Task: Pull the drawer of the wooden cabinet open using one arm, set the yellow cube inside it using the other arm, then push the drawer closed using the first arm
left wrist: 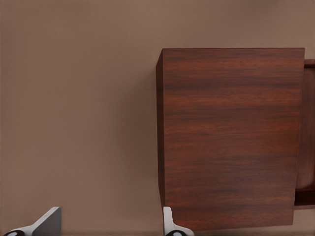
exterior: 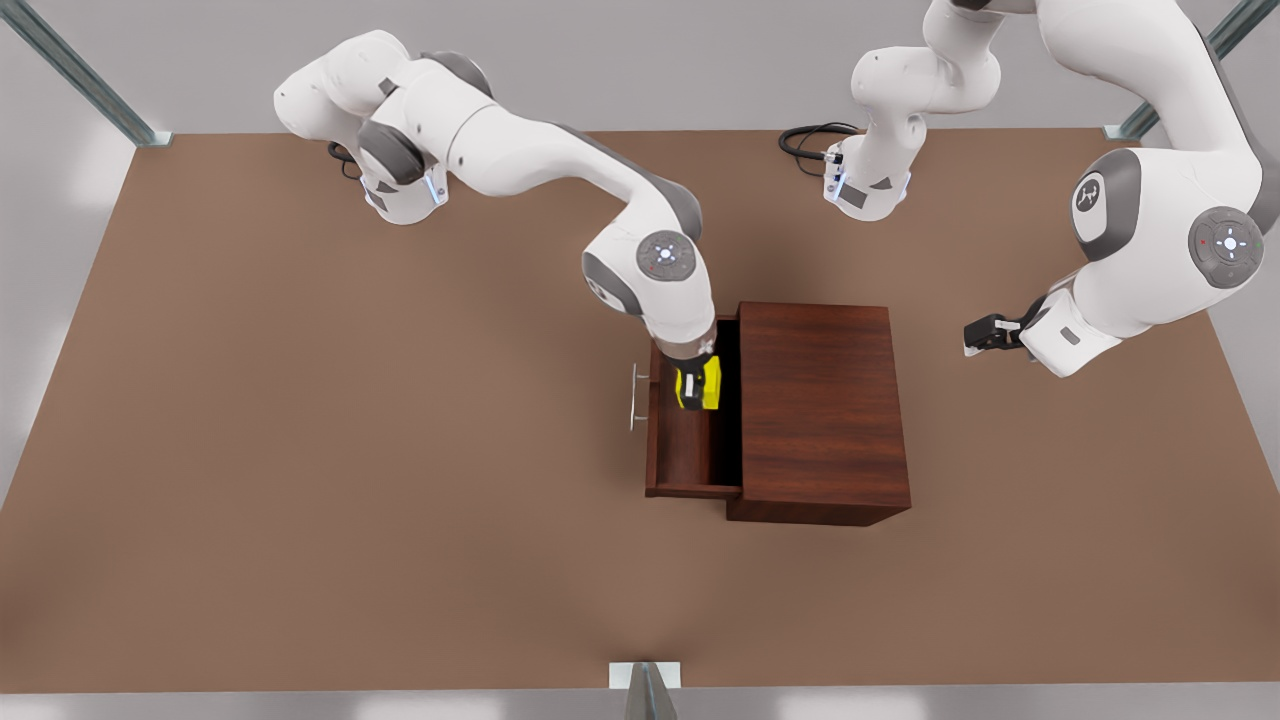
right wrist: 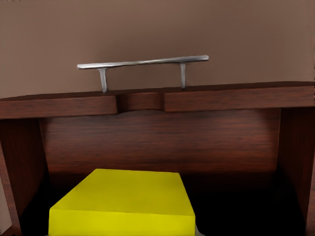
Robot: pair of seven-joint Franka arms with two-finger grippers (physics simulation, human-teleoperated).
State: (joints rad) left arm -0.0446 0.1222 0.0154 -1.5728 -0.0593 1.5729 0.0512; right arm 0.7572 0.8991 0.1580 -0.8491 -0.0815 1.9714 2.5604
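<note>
Right gripper (exterior: 697, 388) is clamped on the yellow cube (exterior: 700, 385), above the open drawer (exterior: 690, 460) at the wooden cabinet's (exterior: 820, 410) 9 o'clock side. I should set it flat on the floor before releasing, then lift straight out. Left gripper (exterior: 985, 334), fingers apart, waits over the worktop (exterior: 300, 450) at the cabinet's 3 o'clock.

Even, diffuse light from above; table (exterior: 300, 450) mid-brown, slightly brighter toward its centre, dimmer at near edge; soft shadow beside the wooden cabinet (exterior: 820, 400) base; drawer (exterior: 690, 450) interior dark, deepest near the cabinet mouth; yellow cube (right wrist: 123, 199) top bright, front face duller; handle (right wrist: 142, 62) shows mild sheen; no glare; edges undistorted; renders slightly soft.
</note>
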